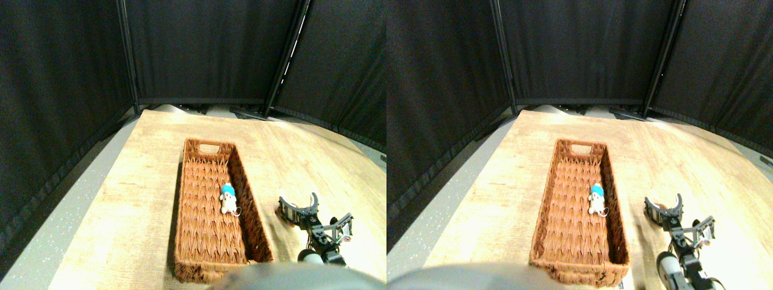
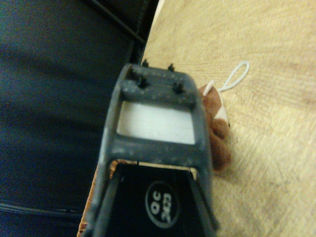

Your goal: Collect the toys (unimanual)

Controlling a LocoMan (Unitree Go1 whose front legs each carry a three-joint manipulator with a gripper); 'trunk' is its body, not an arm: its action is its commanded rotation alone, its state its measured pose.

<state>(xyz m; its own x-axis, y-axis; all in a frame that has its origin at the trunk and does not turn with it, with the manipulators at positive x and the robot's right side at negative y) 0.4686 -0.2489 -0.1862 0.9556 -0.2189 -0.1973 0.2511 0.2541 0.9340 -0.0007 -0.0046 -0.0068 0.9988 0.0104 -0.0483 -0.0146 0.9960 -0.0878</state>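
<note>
We count 2 toys: 1 white-and-blue plush (image 1: 228, 198) and 1 brown plush (image 2: 217, 129). We also see 1 wicker basket (image 1: 192, 181), 1 wooden table (image 1: 139, 181), 1 gripper (image 1: 300, 208), and 3 dark curtain panels (image 1: 205, 48).

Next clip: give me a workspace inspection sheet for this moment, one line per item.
Surface: light wood-grain tabletop.
Job's things: white plush toy with blue cap lying inside the brown woven rectangular basket; brown plush toy on the tabletop beside the basket, at the end effector.
Clutter: nothing seen.
Grippers: right end effector open, at the brown toy.
Cables: nothing seen.
Surroundings: black curtain panels behind the table; grey floor alongside.
</note>
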